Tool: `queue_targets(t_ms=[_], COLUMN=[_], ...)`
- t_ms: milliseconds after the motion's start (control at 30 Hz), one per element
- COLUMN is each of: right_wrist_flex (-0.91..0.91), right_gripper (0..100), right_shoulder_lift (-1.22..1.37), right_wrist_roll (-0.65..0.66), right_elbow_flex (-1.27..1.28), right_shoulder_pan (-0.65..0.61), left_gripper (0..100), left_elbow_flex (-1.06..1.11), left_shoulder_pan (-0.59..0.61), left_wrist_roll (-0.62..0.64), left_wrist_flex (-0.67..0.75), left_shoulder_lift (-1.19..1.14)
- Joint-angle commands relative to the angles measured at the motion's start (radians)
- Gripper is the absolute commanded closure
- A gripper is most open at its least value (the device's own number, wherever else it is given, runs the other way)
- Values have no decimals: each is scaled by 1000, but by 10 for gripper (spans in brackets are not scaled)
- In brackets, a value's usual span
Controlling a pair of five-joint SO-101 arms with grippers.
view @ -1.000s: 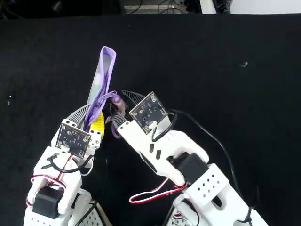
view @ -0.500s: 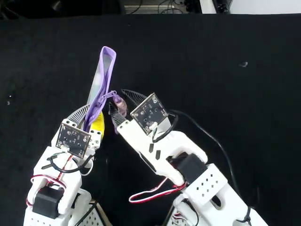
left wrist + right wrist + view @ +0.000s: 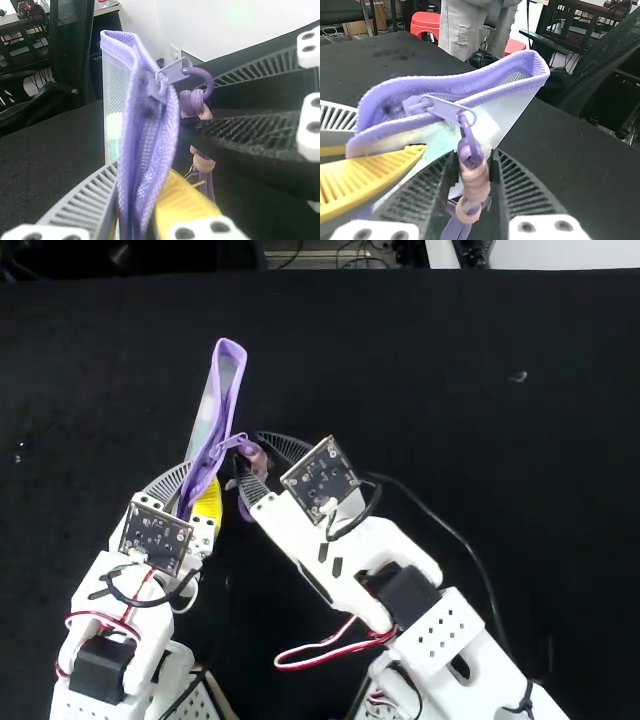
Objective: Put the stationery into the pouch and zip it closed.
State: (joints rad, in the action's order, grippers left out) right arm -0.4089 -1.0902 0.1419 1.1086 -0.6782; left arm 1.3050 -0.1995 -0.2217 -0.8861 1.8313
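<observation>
Left gripper [image 3: 196, 490] is clamped on the near end of the purple mesh pouch [image 3: 222, 390], held zipper edge up, long axis running away from both arms. Right gripper [image 3: 256, 470], just beside it, pinches the beaded pull cord [image 3: 470, 167] hanging from the zipper slider [image 3: 417, 106]. Remaining slider travel appears to be toward the far end.

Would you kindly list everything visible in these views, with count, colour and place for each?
pouch: one, purple mesh, held on edge between the two grippers.
zip pull: one, purple cord with beads, hanging from the pouch's slider.
table: one, black, beneath both arms.
left gripper: one, yellow and grey fingers, clamped on the pouch's near end.
right gripper: one, black fingers, closed on the zip pull.
</observation>
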Motion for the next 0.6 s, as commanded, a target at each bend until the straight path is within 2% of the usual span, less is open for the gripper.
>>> queue_targets(t_ms=[0, 167, 367, 567], right_wrist_flex=[26, 26, 6, -38], right_gripper=[890, 979, 982, 845], right_shoulder_lift=[-19, -19, -21, -25], right_wrist_roll=[-6, -5, -3, -55], right_elbow_flex=[-7, -7, -8, -7], right_shoulder_pan=[15, 15, 15, 20], left_gripper=[973, 973, 973, 973], left_elbow_flex=[-13, -13, -10, -10], left_shoulder_pan=[-8, -8, -8, -8], left_wrist_roll=[0, 2, 0, -2], left_wrist_flex=[-12, -12, -12, -12], left_shoulder_lift=[-5, -5, -5, -5])
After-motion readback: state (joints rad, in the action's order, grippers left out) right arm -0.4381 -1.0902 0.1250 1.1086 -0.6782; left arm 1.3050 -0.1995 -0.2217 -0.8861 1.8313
